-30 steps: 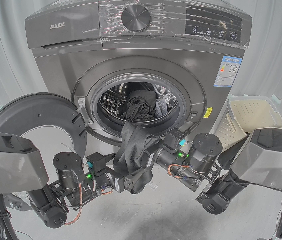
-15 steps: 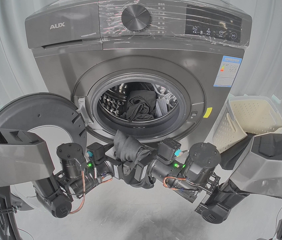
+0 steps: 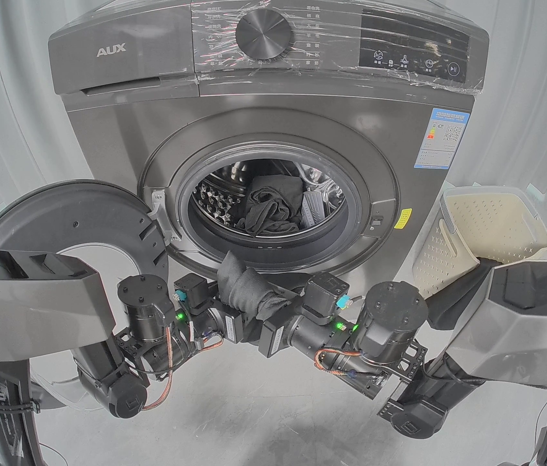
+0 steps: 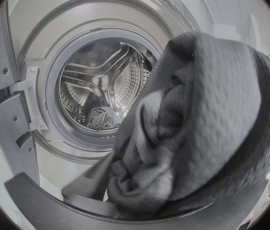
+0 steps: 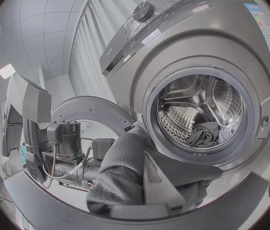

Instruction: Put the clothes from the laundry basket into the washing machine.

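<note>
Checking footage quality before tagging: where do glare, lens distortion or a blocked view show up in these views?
Head view: glare on the film-wrapped control panel, curtain lines bowed. Left wrist view: dark garment covers half the frame, dark corners. Right wrist view: strong fisheye bend, bright reflections in the drum.

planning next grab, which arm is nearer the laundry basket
Right. The right arm is beside the laundry basket; the left arm is by the open door.

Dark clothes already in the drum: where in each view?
Head: dark clothes mid-opening, on the drum floor, above the held garment.
Left wrist: low in the drum, past the held garment.
Right wrist: low in the drum.
Shared landmark: grey door seal.
</note>
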You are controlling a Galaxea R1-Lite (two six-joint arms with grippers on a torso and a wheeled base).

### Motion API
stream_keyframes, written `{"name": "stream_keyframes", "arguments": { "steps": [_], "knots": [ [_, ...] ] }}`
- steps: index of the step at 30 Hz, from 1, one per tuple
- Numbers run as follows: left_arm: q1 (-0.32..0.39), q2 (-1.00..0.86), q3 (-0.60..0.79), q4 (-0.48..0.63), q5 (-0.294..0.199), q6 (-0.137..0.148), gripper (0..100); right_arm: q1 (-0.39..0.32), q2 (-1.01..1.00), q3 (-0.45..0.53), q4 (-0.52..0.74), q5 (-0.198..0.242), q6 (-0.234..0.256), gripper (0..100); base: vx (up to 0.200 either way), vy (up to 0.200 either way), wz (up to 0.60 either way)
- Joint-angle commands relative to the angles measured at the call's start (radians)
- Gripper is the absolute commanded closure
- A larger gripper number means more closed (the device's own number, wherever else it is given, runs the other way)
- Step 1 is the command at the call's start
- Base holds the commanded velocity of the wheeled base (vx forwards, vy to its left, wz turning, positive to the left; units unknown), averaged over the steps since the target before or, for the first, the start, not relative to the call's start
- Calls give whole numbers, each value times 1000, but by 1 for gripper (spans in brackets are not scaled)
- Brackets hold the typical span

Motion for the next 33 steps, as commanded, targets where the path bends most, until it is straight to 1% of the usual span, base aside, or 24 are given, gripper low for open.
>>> {"name": "stream_keyframes", "arguments": {
  "steps": [1, 4, 8, 9, 10, 11, 14, 21, 22, 24, 26, 27, 28, 29, 30, 31, 32, 33],
  "knots": [
    [0, 0, -4, -1, 3, -2, 100, -4, 1, 5, 0, 1, 1, 100, 0, 0, 0],
    [1, -5, -3, -3, 4, -4, 100, -10, 1, 7, 0, -1, 4, 100, 0, 0, 0],
    [12, -49, 11, -3, 10, -13, 100, -43, -1, 31, 1, -5, 7, 100, 0, 0, 0],
    [15, -59, 12, -3, 10, -13, 100, -51, -1, 40, 3, -18, 7, 100, 0, 0, 0],
    [15, -60, 14, -3, 12, -13, 100, -51, -1, 42, 3, -21, 7, 100, 0, 0, 0],
    [17, -72, 20, -3, 12, -14, 100, -63, 5, 59, 3, -48, 11, 100, 0, 0, 0],
    [17, -97, 34, -3, 12, -14, 100, -68, 10, 77, 3, -54, 12, 100, 0, 0, 0],
    [11, -132, 49, -3, 13, -16, 100, -51, -1, 79, 1, -59, 20, 100, 0, 0, 0],
    [11, -145, 52, -3, 13, -16, 100, -50, -4, 83, 1, -59, 21, 0, 0, 0, 0],
    [11, -168, 63, -3, 15, -22, 100, -50, -21, 132, 3, -61, 20, 0, 0, 0, 0],
    [9, -206, 95, -3, 13, -28, 100, -48, -51, 241, 1, -61, 18, 0, 0, 0, 0],
    [9, -206, 95, -3, 13, -28, 100, -48, -53, 249, 3, -61, 18, 0, 0, 0, 0],
    [5, -240, 131, -3, 13, -28, 100, -45, -68, 361, 1, -54, 12, 0, 0, 0, 0],
    [3, -255, 151, -3, 13, -28, 100, -43, -77, 410, 0, -53, 11, 0, 0, 0, 0],
    [1, -273, 167, -3, 13, -30, 100, -43, -85, 445, 1, -51, 11, 0, 0, 0, 0],
    [0, -275, 170, -3, 13, -30, 100, -43, -88, 452, 1, -51, 11, 0, 0, 0, 0],
    [-8, -310, 206, -1, 9, -36, 100, -45, -104, 508, 1, -48, 6, 0, 0, 0, 0],
    [-14, -324, 221, -1, 9, -36, 100, -48, -107, 522, 1, -48, 4, 0, 0, 0, 0]
  ]
}}
